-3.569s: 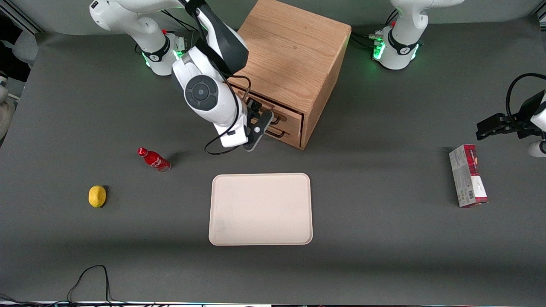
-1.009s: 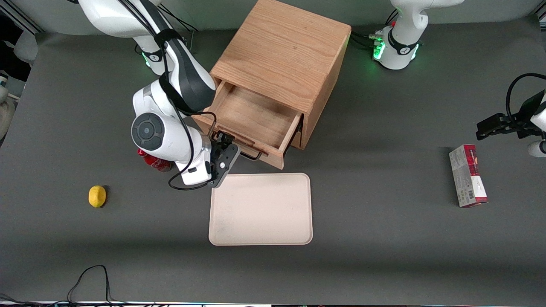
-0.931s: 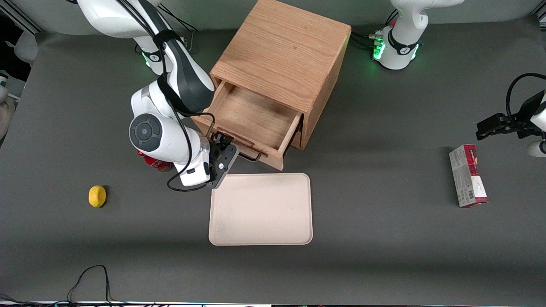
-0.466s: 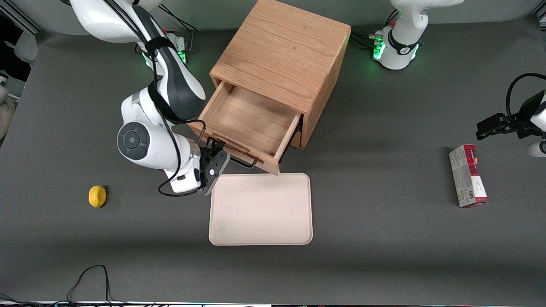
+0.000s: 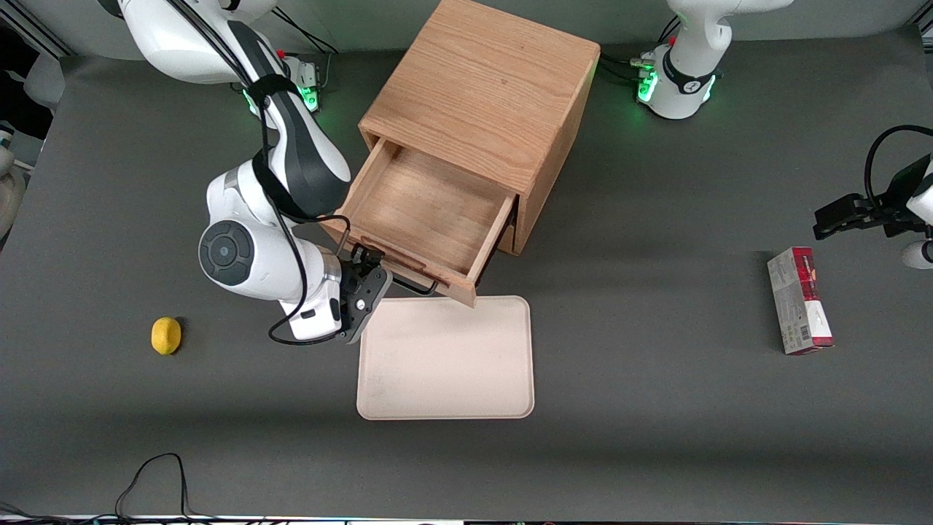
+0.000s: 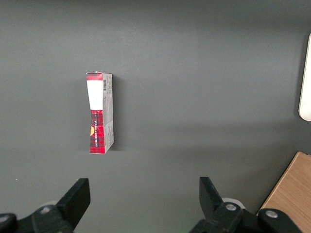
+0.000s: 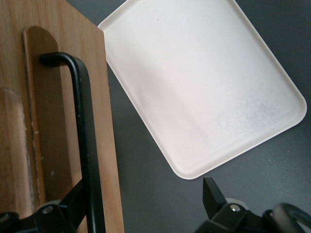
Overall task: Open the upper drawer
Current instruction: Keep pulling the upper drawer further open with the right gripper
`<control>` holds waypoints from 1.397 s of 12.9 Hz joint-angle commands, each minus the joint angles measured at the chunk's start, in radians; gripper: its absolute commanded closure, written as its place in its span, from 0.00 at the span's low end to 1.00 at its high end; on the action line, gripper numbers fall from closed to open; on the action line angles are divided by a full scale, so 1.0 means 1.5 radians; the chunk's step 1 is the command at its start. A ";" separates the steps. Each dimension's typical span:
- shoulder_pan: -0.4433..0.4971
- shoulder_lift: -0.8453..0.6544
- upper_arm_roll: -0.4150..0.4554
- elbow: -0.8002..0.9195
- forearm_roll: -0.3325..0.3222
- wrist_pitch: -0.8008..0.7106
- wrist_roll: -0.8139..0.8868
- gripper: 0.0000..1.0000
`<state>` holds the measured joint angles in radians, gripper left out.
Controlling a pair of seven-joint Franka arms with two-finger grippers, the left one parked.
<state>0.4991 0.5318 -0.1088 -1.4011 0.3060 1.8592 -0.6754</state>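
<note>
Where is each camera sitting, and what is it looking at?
Front view: high up, facing the robots, looking down on the table; it shows the working arm, its gripper at the pulled-out upper drawer, and the cabinet.
Left wrist view: on the parked arm, looking down at a red and white box.
Right wrist view: on the working arm, looking past its open jaws at the drawer's black handle and the tray.
All three share the tray.

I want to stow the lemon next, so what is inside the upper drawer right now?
The upper drawer shows only its bare wooden floor; nothing lies in the visible part. Its rear strip stays hidden under the cabinet top. The gripper is at the handle.
</note>
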 commanded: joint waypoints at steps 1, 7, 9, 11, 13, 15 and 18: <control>-0.008 0.025 0.007 0.047 0.014 -0.012 -0.010 0.00; -0.009 0.041 0.006 0.080 0.024 -0.029 -0.011 0.00; -0.010 0.046 0.006 0.084 0.023 -0.030 -0.016 0.00; -0.017 0.047 0.004 0.084 0.023 -0.029 -0.020 0.00; -0.023 0.050 0.004 0.085 0.020 -0.029 -0.021 0.00; -0.032 0.051 0.004 0.086 0.019 -0.029 -0.022 0.00; -0.047 0.057 0.004 0.086 0.021 -0.029 -0.039 0.00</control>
<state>0.4618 0.5902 -0.1052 -1.3071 0.3170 1.8308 -0.6849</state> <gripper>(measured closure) 0.000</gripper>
